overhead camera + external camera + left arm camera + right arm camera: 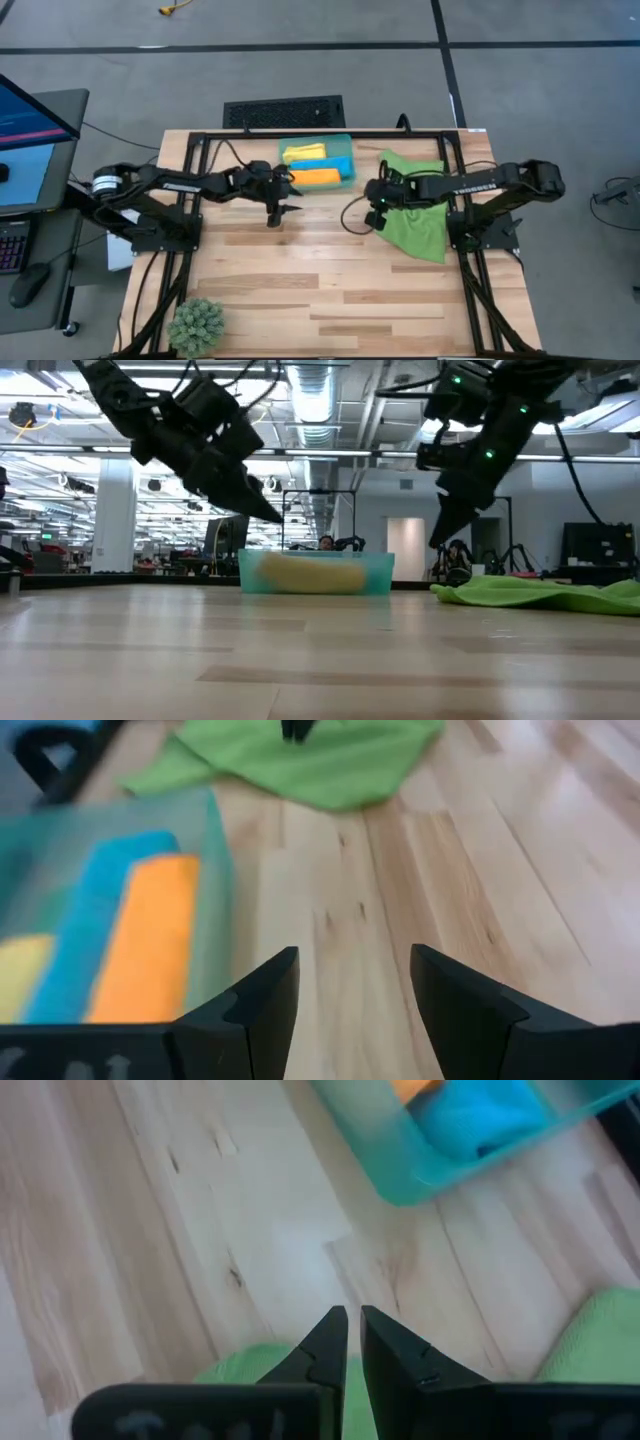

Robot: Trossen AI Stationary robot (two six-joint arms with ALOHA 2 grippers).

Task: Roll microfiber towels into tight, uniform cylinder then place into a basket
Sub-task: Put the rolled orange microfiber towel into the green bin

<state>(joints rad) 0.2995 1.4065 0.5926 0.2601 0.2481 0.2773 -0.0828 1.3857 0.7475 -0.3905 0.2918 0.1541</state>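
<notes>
Wooden tabletop (pixel 300 290): three rolls fill the teal plastic basket (pixel 349 160); flat green microfiber towel (pixel 420 225) needs rolling. Left gripper (pixel 277 215) partly open, right gripper (pixel 376 217) nearly closed, empty.

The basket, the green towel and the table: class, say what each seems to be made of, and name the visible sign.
The basket: probably plastic, smooth and translucent teal; the rolls inside show through its wall.
The green towel: soft matte cloth, likely microfiber; it lies limp with folds.
The table: light wood planks with visible grain and seams, lightly sheened finish.
</notes>
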